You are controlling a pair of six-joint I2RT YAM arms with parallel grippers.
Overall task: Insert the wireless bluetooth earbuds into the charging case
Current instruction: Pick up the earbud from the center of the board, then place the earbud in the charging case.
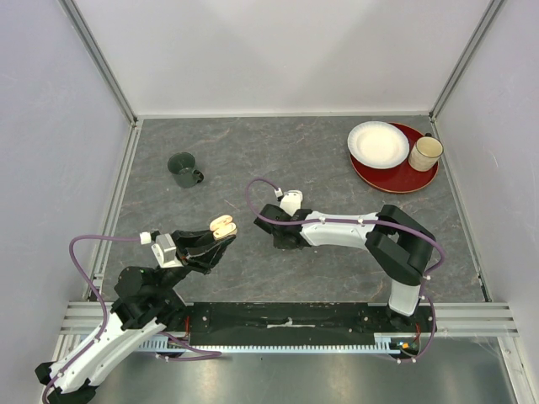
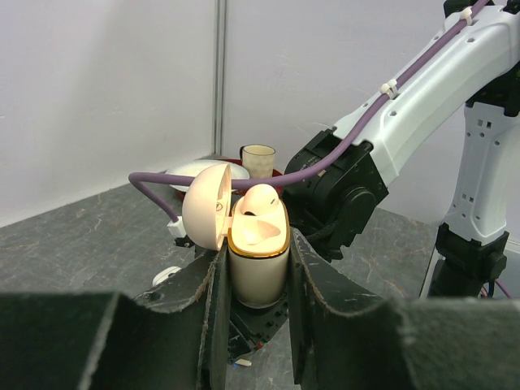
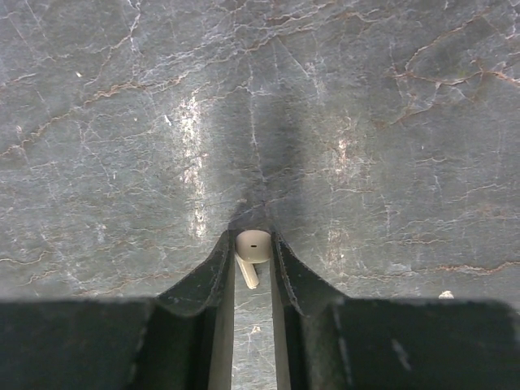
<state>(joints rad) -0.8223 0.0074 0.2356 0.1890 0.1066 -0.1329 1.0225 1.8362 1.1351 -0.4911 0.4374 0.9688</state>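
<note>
Right claw (image 3: 252,242) pinches one earbud (image 3: 251,249) between its fingertips; left claw (image 2: 257,253) clamps the open charging case (image 2: 258,280) upright.

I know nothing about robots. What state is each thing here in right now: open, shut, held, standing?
charging case: upright, lid open, clamped in the left pincer.
earbud: pinched in the right pincer.
green mug: upright on the table, untouched.
beige cup: upright on the red plate.
white dish: right way up on the red plate, looks empty.
</note>
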